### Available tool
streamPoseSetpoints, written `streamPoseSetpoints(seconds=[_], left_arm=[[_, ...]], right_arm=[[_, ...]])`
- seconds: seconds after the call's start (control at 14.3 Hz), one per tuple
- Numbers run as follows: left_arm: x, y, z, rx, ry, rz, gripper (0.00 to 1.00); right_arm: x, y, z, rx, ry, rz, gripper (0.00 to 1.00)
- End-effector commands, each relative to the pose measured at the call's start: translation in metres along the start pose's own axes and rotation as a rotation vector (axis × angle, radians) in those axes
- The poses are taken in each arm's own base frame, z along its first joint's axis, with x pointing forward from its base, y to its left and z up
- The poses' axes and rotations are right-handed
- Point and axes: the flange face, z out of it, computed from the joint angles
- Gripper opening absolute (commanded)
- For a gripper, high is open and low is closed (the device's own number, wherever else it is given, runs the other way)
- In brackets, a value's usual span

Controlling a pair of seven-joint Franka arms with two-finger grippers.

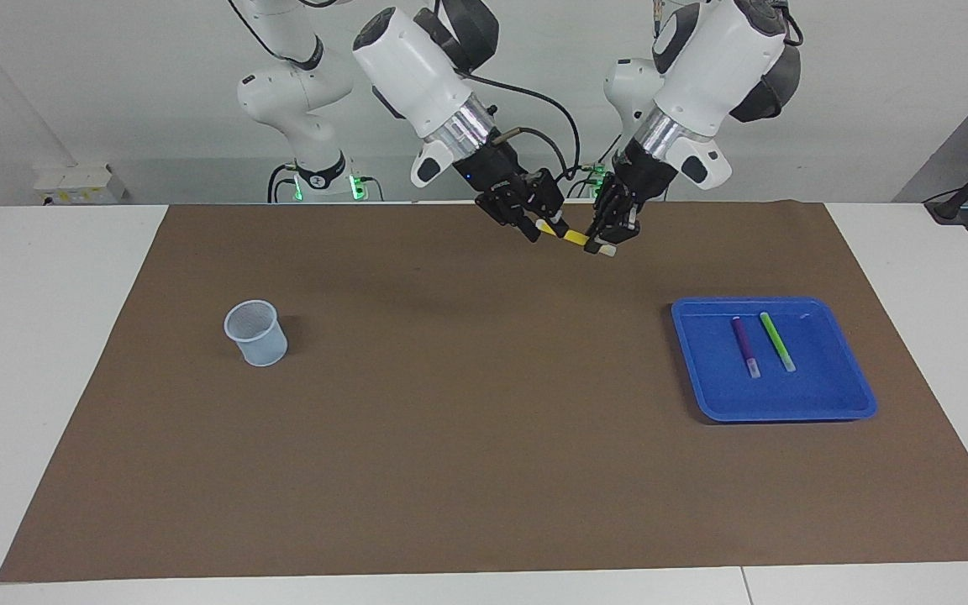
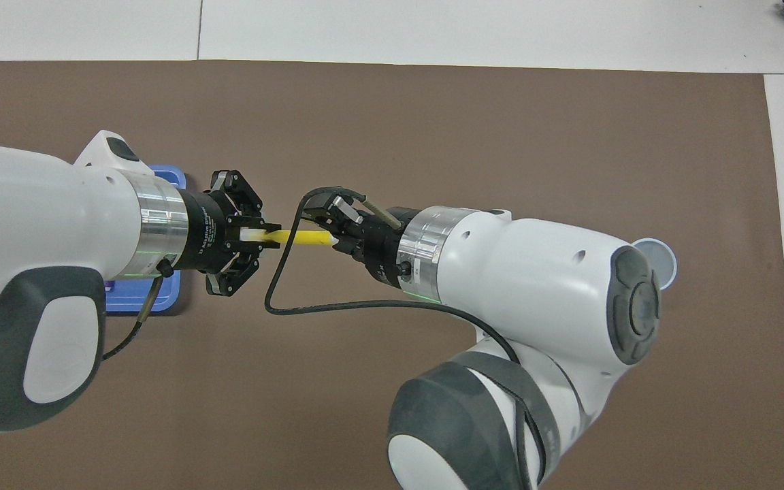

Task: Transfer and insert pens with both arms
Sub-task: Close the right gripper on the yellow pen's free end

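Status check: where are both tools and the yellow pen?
Left tool shut on yellow pen. Right tool at its free end, above the mat. Nothing in the way.
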Motion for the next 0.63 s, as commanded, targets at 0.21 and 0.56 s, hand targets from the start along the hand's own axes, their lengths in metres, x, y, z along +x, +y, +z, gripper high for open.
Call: streamPoseSetpoints(seconds=[0.21, 0.56], left_arm=[[-0.0022, -0.0111, -0.0045, 0.008, -0.015, -0.013, 0.00], [-0.0024, -0.0114, -0.0054, 0.007, -0.015, -0.014, 0.00]], right_arm=[[-0.0016, -0.0012, 0.0016, 0.022, -0.004, 0.022, 0.57], [-0.0016, -0.0012, 0.0016, 0.023, -0.005, 0.024, 0.39]])
